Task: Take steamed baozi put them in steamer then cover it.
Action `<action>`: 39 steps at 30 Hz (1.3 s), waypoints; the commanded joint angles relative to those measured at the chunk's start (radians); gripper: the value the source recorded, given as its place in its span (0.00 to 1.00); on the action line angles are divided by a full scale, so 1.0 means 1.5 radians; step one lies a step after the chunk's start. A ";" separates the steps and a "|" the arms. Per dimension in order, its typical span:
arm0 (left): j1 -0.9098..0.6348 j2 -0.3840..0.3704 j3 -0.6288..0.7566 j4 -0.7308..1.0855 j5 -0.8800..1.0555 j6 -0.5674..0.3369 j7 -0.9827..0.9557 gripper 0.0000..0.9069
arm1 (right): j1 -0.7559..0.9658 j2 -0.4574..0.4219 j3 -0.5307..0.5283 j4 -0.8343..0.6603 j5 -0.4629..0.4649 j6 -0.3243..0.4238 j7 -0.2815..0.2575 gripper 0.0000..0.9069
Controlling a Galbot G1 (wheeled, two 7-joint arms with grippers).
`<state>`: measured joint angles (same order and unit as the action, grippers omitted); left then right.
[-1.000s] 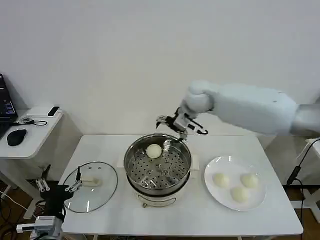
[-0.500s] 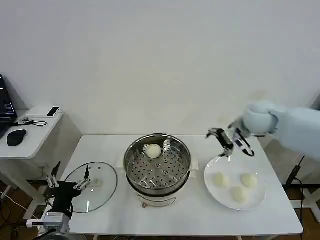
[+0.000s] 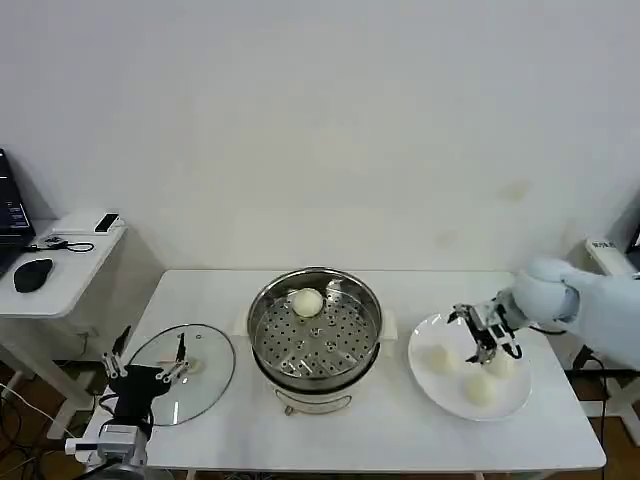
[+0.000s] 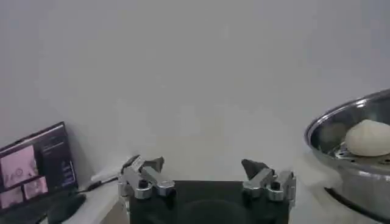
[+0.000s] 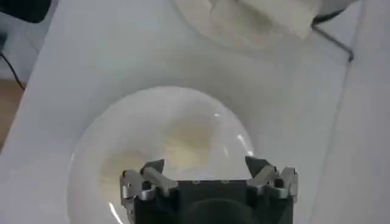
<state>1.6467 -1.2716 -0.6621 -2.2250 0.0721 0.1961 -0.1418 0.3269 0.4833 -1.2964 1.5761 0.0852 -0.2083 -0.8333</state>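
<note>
Right gripper (image 3: pixel 486 338) hovers spread over plate (image 3: pixel 510 402) of baozi (image 3: pixel 441 359).

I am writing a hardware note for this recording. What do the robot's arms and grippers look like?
The right arm wears a smooth, rounded white shell. The right gripper is black with silver metal jaws tipped in dark pads. The left gripper matches it: a black body, silver jaws, mounted on a pale grey wrist block.

You have a white table (image 3: pixel 400 440) carrying a white plate (image 3: pixel 440 392) on its right half. To its left stands a small side desk (image 3: pixel 60 270) holding a black mouse (image 3: pixel 33 272), a phone (image 3: pixel 107 221) and a laptop (image 3: pixel 10 215) at the edge.
</note>
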 commanded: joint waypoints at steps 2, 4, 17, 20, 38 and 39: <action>0.000 0.002 0.000 0.004 0.002 0.000 0.001 1.00 | -0.130 0.010 0.090 -0.045 -0.015 -0.023 0.004 1.00; 0.000 0.002 -0.003 0.007 0.001 -0.001 0.001 1.00 | -0.145 0.020 0.101 -0.061 -0.025 -0.023 0.007 1.00; -0.002 0.002 -0.006 0.014 0.001 -0.002 0.001 1.00 | -0.199 0.098 0.149 -0.137 -0.039 -0.019 0.022 0.99; -0.002 0.001 -0.007 0.016 0.001 -0.003 0.001 1.00 | -0.206 0.113 0.156 -0.151 -0.044 -0.017 0.023 0.93; 0.000 -0.004 -0.008 0.016 0.001 -0.003 0.000 1.00 | -0.183 0.120 0.148 -0.161 -0.049 -0.017 -0.020 0.68; 0.000 -0.004 -0.009 0.016 0.001 -0.003 0.000 1.00 | -0.178 0.119 0.148 -0.160 -0.049 -0.018 -0.024 0.68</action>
<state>1.6470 -1.2777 -0.6749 -2.2008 0.0733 0.1914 -0.1417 0.0665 0.6453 -1.0847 1.3535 0.0146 -0.2357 -0.8578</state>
